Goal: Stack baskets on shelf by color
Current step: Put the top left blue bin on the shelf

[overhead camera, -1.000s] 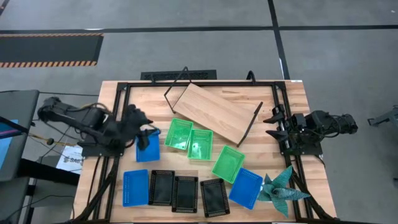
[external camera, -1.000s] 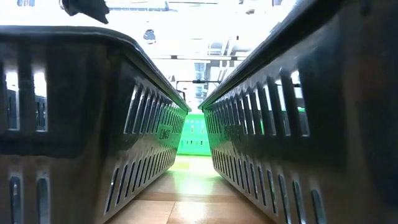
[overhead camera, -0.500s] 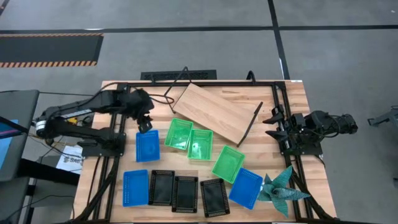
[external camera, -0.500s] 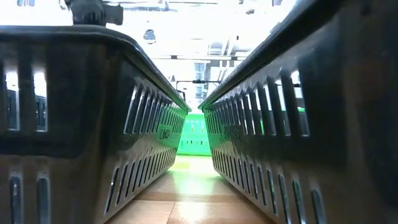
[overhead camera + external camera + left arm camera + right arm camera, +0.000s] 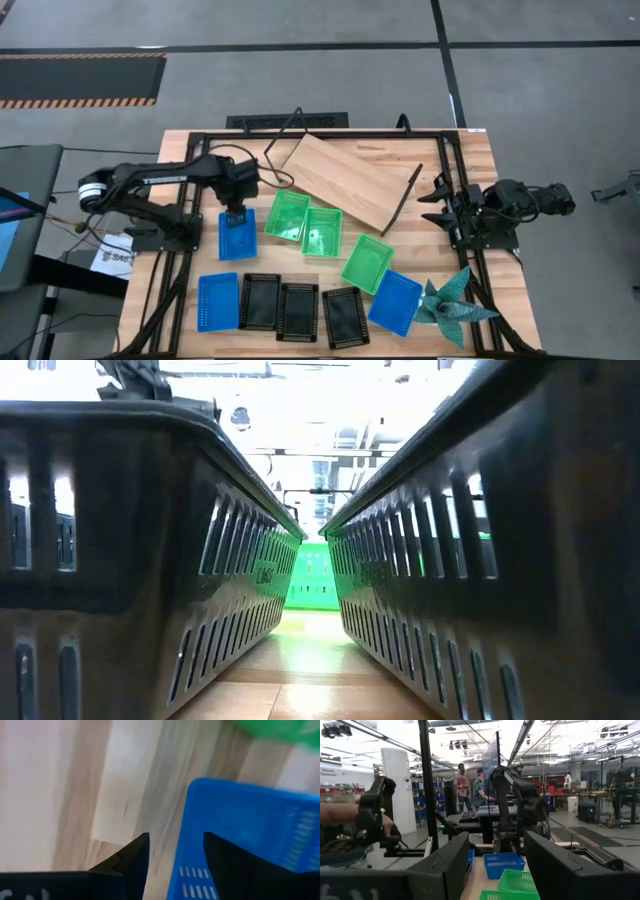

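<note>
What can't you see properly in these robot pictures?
- Low view: two black mesh plastic baskets fill the picture and hide nearly the whole table; only a sliver of a green mesh plastic basket shows between them.
- Left wrist view: the blue mesh plastic basket is blurred and cut off by the picture's edge.
- Right wrist view: the right gripper blocks the table's near part.

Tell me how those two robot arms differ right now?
The left gripper reaches out over the table, above a blue basket's far edge; the right gripper sits back at the table's right edge, over no basket. The left arm is stretched; the right is folded up. Both are dark, with open fingers holding nothing.
</note>
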Action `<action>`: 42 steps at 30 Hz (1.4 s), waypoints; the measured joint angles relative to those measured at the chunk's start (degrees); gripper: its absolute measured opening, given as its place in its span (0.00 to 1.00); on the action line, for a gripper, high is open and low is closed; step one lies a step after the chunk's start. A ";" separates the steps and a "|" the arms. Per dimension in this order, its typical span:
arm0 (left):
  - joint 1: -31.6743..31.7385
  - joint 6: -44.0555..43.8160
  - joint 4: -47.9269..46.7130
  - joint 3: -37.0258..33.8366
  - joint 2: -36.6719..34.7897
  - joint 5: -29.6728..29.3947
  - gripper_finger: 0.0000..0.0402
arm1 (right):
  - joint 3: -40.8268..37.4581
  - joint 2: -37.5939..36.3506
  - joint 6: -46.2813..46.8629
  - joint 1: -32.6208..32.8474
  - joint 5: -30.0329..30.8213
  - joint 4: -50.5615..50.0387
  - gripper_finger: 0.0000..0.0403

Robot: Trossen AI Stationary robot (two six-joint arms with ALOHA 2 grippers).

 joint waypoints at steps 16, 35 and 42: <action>0.00 3.80 2.32 -2.80 4.46 -9.34 0.26 | 0.00 -0.02 0.76 0.00 0.00 -0.27 0.53; -3.02 1.44 -9.58 6.76 4.37 -9.51 0.00 | 0.00 -0.01 1.45 0.00 0.07 -1.23 0.53; -6.11 -0.21 -14.20 19.47 4.35 -12.76 0.00 | 0.00 -0.02 3.01 0.00 0.11 -1.23 0.53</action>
